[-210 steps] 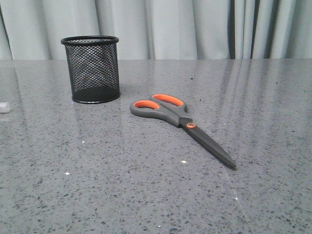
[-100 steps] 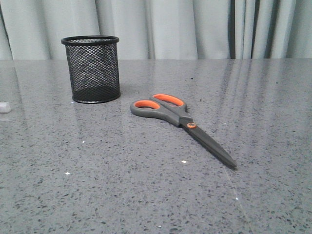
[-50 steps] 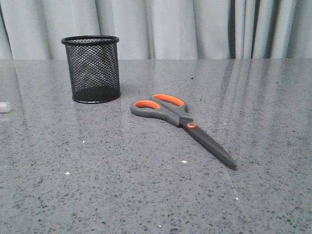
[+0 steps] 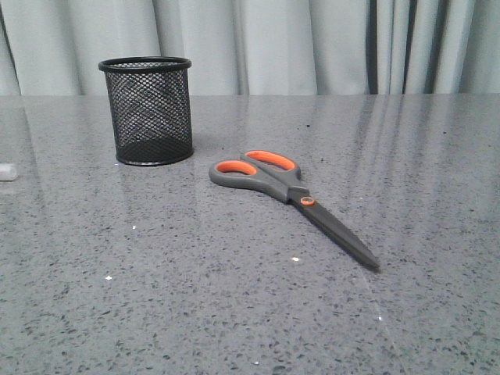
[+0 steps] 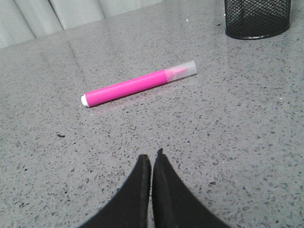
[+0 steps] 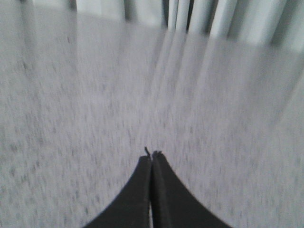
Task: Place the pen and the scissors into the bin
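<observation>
Nothing is binned yet: pink pen (image 5: 139,85) and scissors (image 4: 291,200) lie on the table outside the empty mesh cup (image 4: 148,110), while left gripper (image 5: 152,159) and right gripper (image 6: 151,156) have fingers pressed together, holding nothing.

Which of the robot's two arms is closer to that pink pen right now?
The left. Its shut fingers point toward the pen lying on the table just ahead of them, apart from it. The right arm's camera shows only bare table before its shut fingers, no pen.

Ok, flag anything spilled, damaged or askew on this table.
Nothing stands out. The black wire-mesh cup stands upright, the grey scissors with orange-lined handles lie flat and closed, and the capped pink pen lies intact on the grey table.
</observation>
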You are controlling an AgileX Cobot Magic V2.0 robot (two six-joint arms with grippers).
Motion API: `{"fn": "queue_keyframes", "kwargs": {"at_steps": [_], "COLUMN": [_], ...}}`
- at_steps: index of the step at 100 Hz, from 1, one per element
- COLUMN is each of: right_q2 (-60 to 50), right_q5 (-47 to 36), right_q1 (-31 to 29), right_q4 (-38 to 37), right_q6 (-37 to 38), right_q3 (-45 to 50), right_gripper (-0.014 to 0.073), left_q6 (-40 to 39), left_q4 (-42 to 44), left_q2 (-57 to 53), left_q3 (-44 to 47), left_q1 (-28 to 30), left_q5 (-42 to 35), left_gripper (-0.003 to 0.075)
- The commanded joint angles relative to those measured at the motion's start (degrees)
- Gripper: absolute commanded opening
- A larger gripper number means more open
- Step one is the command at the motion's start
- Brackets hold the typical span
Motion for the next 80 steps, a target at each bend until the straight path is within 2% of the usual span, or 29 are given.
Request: {"fn": "queue_keyframes", "kwargs": {"at_steps": [1, 35, 47, 56, 64, 69, 80], "right_q2": [-0.8, -0.8, -0.8, -0.8, -0.8, -0.8, -0.8], "right_q5": [-11.87, -28.69, -28.49, -23.66, -19.72, -18.74, -20.65], "right_q1": [-0.3, -0.3, -0.3, -0.3, -0.3, -0.3, -0.3], "right_q4": [-1.76, 0.4, 9.22, 19.32, 27.67, 30.29, 33.12], "right_q6": [0.0, 0.68, 2.98, 3.23, 3.23, 3.23, 3.23], "right_q3": [1.06, 1.06, 1.06, 1.06, 1.06, 1.06, 1.06], "right_gripper": [-0.0068, -0.0068, -0.0068, -0.0068, -0.0068, -0.0068, -0.0068], "left_q6": [-0.55, -0.55, -0.55, -0.55, -0.69, -0.81, -0.81], "left_q4": [-0.03, 2.28, 4.74, 3.75, -4.72, -10.92, -28.37], "left_q2": [-1.58, -1.58, -1.58, -1.58, -1.58, -1.58, -1.58], "left_q3": [1.32, 1.32, 1.32, 1.32, 1.32, 1.32, 1.32], "left_q1": [-0.28, -0.28, -0.28, -0.28, -0.28, -0.28, -0.28], "left_q5": [-3.36, -3.36, -3.86, -9.2, -18.27, -24.42, -32.61], "left_gripper": [-0.0021, -0.0021, -0.0021, -0.0021, -0.0021, -0.0021, -0.0021]}}
